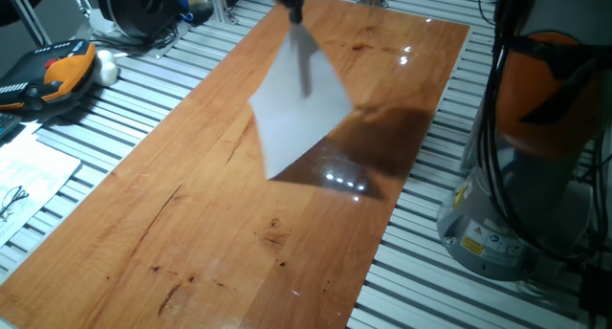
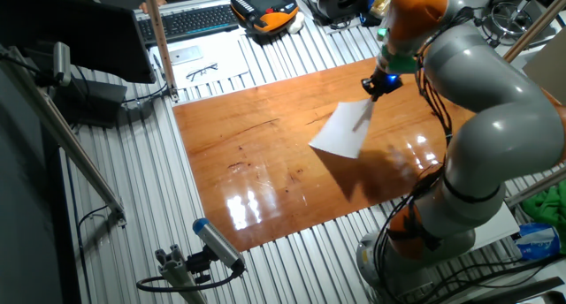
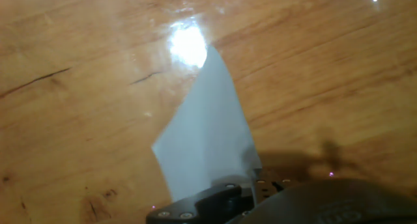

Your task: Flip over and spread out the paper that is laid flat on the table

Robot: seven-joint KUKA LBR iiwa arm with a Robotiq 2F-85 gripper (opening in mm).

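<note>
Hand view, jaws: I see them pressed together on a corner of the paper point(image 3: 205, 136), at the bottom of frame; gripper point(image 3: 251, 185) body is dark and partly cut off.
Grip point: one corner only, sheet pinched at its top. I judge that enough for something this light, but a quick swing could tear it or pull it free.
Paper position: hanging in the air from the gripper point(image 1: 293, 13), clear of the table point(image 1: 191, 224) or at most with its lowest corner just touching; I cannot tell which.
Handling: thin, limp, near weightless. It drapes and curves under its own weight and will flutter in air. Slow moves, I think.
Surface: board is glossy, so I expect a laid sheet to slide easily when dragged.
Face showing: blank white toward all cameras; no print readable.
Edges: paper point(image 2: 345, 127) hangs over the board's middle, toward the arm's end, well apart from both long edges.
Open room: bare wood stretches away from the arm, enough to lay the sheet flat.
Surroundings: slatted metal bench point(image 1: 124, 80) rings the board; keep the sheet off it.
</note>
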